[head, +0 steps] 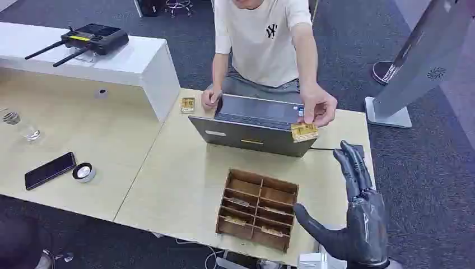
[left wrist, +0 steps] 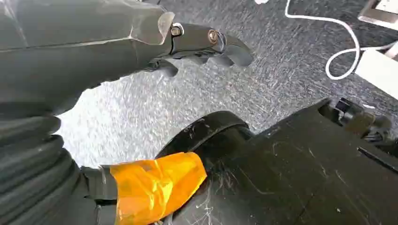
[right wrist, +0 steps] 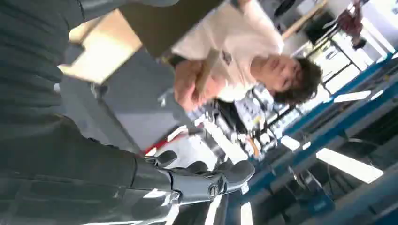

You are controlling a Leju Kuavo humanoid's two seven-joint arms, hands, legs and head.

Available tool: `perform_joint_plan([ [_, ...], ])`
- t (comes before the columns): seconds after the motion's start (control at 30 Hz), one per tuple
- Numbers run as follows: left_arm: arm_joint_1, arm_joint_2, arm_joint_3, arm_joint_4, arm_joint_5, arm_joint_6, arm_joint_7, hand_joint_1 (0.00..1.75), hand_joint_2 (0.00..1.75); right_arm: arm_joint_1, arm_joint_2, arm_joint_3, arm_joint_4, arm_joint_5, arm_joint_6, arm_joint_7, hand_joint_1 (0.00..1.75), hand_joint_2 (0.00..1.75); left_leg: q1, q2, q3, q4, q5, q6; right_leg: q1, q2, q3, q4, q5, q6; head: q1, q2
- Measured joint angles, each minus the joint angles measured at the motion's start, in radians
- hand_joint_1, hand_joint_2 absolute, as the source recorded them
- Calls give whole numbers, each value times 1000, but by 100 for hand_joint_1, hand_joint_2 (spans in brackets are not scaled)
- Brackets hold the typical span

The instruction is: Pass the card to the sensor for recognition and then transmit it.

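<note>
A: Spreading wide, the right hand's fingers (head: 353, 162) stand upright and apart, thumb out toward nine o'clock, nothing in them. The right hand (head: 358, 213) is raised at the desk's (head: 168, 185) five o'clock corner.

B: And the card?

A: The card (head: 304, 132) is pinched in a person's hand (head: 318, 105), up at eleven o'clock from the robot's fingertips, near them but apart, right at the top edge of the open laptop (head: 252, 126).

B: The left hand?

A: The left hand (left wrist: 197, 44) hangs low over grey carpet (left wrist: 281, 79), fingers extended, holding nothing.

B: What else is on the desk?

A: A wooden divider box (head: 257, 208) just beside the right thumb, at nine o'clock from the hand, with cards lying in some compartments. Another card (head: 187, 105) lies by the person's other hand (head: 210, 98). Far over at nine o'clock: a black phone (head: 49, 170) and a small round tin (head: 84, 172). On the white counter (head: 134, 61), a black controller with antennas (head: 89, 39).
</note>
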Motion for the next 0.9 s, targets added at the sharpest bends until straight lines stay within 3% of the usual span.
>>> perform_joint_plan([
  [0.2,-8,-5,25,0,-105,-80,0,0,175,-83,15,36,23,227,-22,67,0,175,0,0,0,0,0,0,0,0,0,0,0,0,0,0],
  [0.4,-15,-27,72,3,-203,-161,-3,0,175,-236,14,51,151,283,-65,58,0,175,0,1,0,0,1,0,0,1,0,0,3,0,0,0],
  [0.7,-15,-47,126,11,-300,-227,-2,0,175,-322,14,92,277,376,-51,79,0,175,0,1,0,0,1,0,0,1,0,0,3,0,0,0],
  [0.77,-13,-50,140,14,-317,-239,0,0,175,-331,14,98,291,382,-50,82,37,175,0,1,0,0,1,0,0,1,0,0,3,0,0,0],
  [0.8,-13,-51,145,14,-322,-241,1,0,175,-334,14,101,297,382,-50,83,82,175,0,1,0,0,1,0,0,1,0,0,3,0,0,0],
  [0.83,-13,-51,149,14,-328,-248,1,0,175,-337,14,105,301,382,-49,85,140,175,0,1,0,0,1,0,0,1,0,0,3,0,0,0],
  [0.87,-12,-52,154,14,-336,-252,3,0,175,-338,14,108,305,382,-44,89,140,175,0,1,0,0,1,0,0,1,0,0,3,0,0,0],
  [0.9,-10,-53,161,14,-342,-258,4,0,175,-340,14,109,308,382,-42,91,152,175,0,1,0,0,1,0,0,1,0,0,3,0,0,0],
])
